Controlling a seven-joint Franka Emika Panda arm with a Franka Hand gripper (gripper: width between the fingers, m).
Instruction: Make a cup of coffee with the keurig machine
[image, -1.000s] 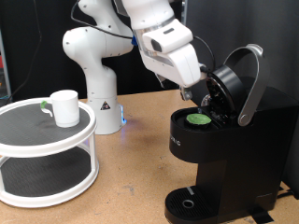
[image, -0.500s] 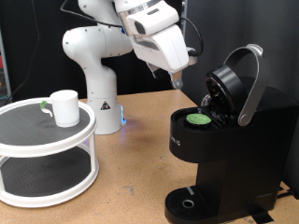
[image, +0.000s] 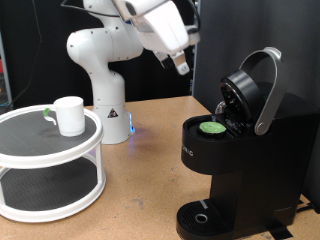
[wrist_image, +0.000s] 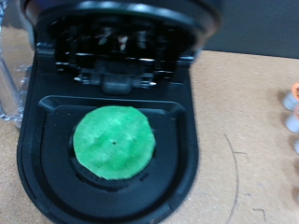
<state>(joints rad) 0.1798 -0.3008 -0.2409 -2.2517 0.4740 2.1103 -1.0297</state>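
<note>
The keurig machine (image: 245, 160) stands at the exterior view's right with its lid raised and its silver-grey handle (image: 268, 90) up. A small pod with a green top (image: 211, 126) sits in its open chamber and fills the middle of the wrist view (wrist_image: 114, 142). My gripper (image: 180, 66) hangs above and to the exterior view's left of the machine, clear of it, with nothing seen between its fingers. The white cup (image: 68, 115) stands upright on the top of a white round two-tier rack (image: 40, 150) at the exterior view's left, far from the gripper. The round drip tray (image: 205, 215) holds nothing.
The white robot base (image: 105, 90) stands behind the rack on the wooden table (image: 140, 185). Small objects show at the edge of the wrist view (wrist_image: 291, 107). A dark wall is behind.
The gripper has pulled up and away from the open chamber towards the exterior view's upper left. The pod stays in the chamber. The cup and lid have not moved.
</note>
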